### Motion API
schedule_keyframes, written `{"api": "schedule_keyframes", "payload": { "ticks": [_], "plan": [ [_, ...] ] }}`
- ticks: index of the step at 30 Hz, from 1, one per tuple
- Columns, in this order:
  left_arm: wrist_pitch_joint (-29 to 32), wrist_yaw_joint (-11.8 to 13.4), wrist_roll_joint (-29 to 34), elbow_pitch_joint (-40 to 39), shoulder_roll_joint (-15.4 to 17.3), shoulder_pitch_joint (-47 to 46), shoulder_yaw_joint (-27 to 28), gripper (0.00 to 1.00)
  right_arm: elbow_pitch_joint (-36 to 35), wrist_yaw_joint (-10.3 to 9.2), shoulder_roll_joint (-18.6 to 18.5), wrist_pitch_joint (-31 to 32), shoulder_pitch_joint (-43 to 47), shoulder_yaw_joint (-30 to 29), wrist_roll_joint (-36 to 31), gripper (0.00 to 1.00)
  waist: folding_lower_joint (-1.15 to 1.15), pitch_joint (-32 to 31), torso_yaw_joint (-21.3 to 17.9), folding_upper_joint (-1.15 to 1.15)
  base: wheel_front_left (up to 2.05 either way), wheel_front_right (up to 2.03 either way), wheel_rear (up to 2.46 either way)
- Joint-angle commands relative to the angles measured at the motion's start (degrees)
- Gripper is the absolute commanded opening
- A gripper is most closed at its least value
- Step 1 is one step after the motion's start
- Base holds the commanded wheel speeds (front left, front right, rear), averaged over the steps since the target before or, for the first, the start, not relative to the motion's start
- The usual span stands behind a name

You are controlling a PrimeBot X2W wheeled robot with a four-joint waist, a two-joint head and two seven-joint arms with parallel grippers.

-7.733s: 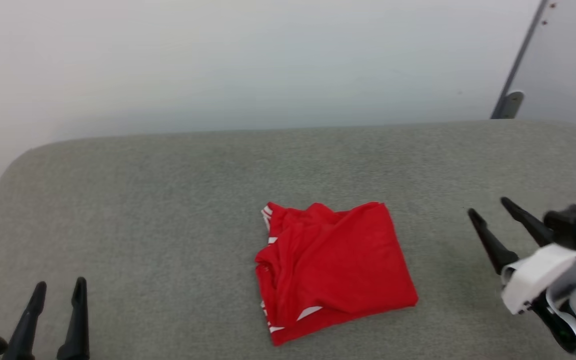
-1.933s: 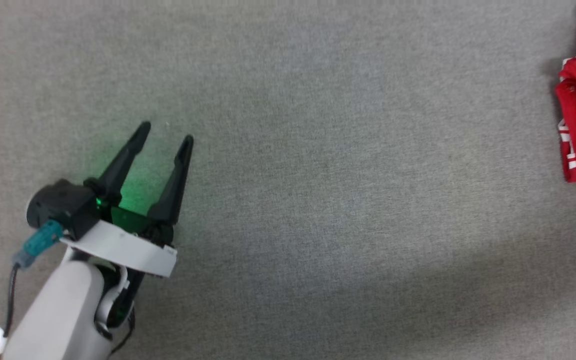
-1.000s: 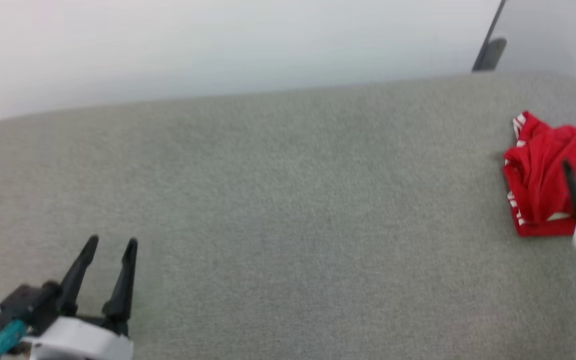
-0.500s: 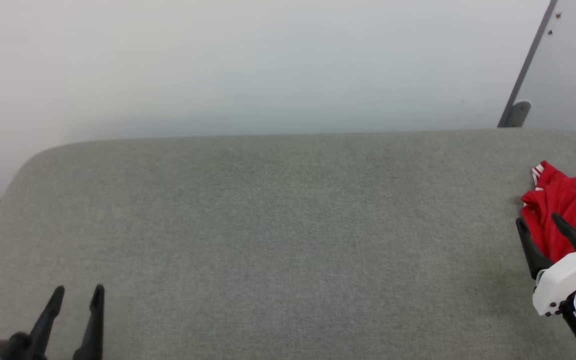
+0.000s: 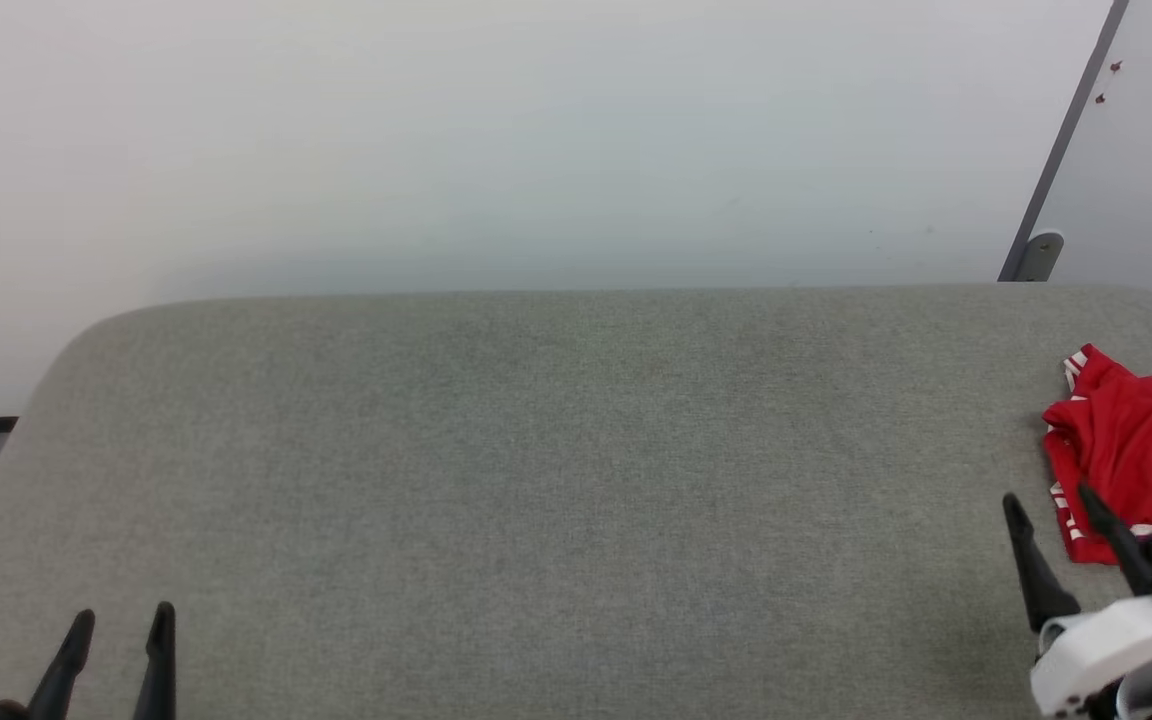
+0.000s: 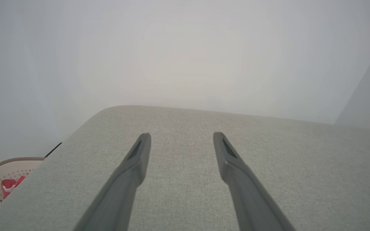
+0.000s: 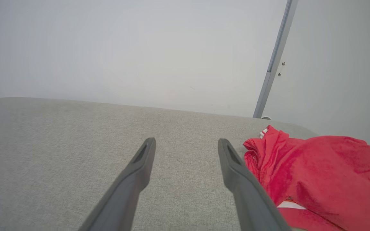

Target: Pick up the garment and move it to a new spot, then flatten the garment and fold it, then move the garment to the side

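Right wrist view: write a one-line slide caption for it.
Open right end effector over a grey fabric surface, beside a bright red soft-fabric garment with white-banded hems.

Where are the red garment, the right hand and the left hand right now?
red garment (image 5: pixel 1141 450), head view, red fabric near its middle.
right hand (image 5: pixel 1046 494), head view, midway between its fingertips.
left hand (image 5: pixel 126 610), head view, midway between its fingertips.
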Motion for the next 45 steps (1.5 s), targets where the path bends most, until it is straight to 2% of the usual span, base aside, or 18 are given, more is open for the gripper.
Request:
{"api": "schedule_keyframes", "payload": {
  "ticks": [1, 15, 34, 35, 39, 45],
  "plan": [
    [0.03, -0.16, -0.35, 0.14, 0.17, 0.76, 0.27, 1.00, -1.17, -0.10, 0.75, -0.25, 1.47, -0.81, -0.92, 1.00, 0.00, -0.05, -0.10, 0.00, 0.00, 0.00, 0.00],
    [0.03, -0.16, -1.14, -0.23, 0.84, 1.83, 0.86, 1.00, -6.88, -0.10, 3.74, -0.26, 8.34, -3.88, -3.83, 1.00, 0.00, -0.15, -0.98, 0.00, 0.00, 0.00, 0.00],
    [0.03, -0.16, -3.29, 0.13, 2.30, 1.80, -1.96, 1.00, -8.06, -0.10, 4.52, -0.26, 8.72, -3.32, -4.29, 1.00, 0.00, 0.08, -1.00, 0.00, 0.00, 0.00, 0.00],
    [0.00, 0.00, -3.03, 0.17, 2.19, 1.48, -1.96, 0.00, -8.05, 0.00, 4.36, -0.01, 8.24, -3.30, -4.19, 0.00, 0.00, 0.08, -1.01, 0.00, 0.00, 0.00, 0.00],
    [0.10, 0.01, -3.30, 1.92, 0.13, 1.99, -2.69, 0.00, -6.33, 0.01, 5.25, 0.34, 9.29, -3.11, -3.92, 0.00, 0.00, 0.10, -1.00, 0.00, 0.00, 0.00, 0.00],
    [1.90, 0.00, -8.49, 2.31, -1.39, 0.42, -2.36, 0.00, -6.86, 0.01, 6.23, 2.29, 8.81, -4.38, 2.43, 0.00, 0.00, 0.32, -0.99, 0.00, 0.00, 0.00, 0.00]
  ]
}}
